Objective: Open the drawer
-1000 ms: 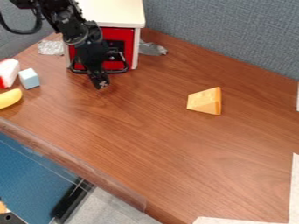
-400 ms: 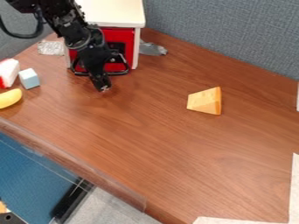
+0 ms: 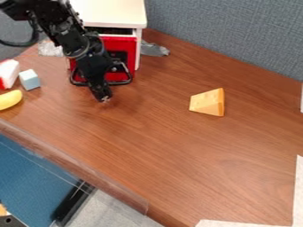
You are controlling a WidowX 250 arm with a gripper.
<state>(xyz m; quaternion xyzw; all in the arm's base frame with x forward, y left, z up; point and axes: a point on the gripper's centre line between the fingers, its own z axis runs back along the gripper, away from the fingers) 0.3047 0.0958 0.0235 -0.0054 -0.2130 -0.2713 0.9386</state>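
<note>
Found the drawer (image 3: 122,44) partly out of the white cabinet (image 3: 112,12), with a dark opening along the top of the red front, just under the cabinet's top. Saw it pointing straight out of the cabinet's front, toward the camera side, upright as far as visible. Read the line of travel as cabinet front to near side of the surface (image 3: 177,150). Read the long axis of the black wire handle (image 3: 121,83) as crosswise, roughly parallel to the cabinet's front edge, with the loop sticking out ahead of the red front.

Located the end effector (image 3: 105,98) in front of the cabinet, low near the surface, with the tip past the handle on the camera side. Couldn't tell its state: spread, pressed together or pinching. Couldn't confirm contact with the handle either. Traced the black arm (image 3: 74,43) from upper left of the cabinet, slanting down across the left part of the drawer front.

Spotted the yellow cheese wedge (image 3: 207,103) right of the cabinet and nearer the camera, with the narrower end toward the cabinet's side. Noted the pale blue block (image 3: 29,80), the white-and-red piece (image 3: 8,74) and the yellow banana-like piece (image 3: 10,99) left of the cabinet. Logged crumpled silver material (image 3: 154,49) just right of the cabinet, and the grey partition (image 3: 225,40) behind.
</note>
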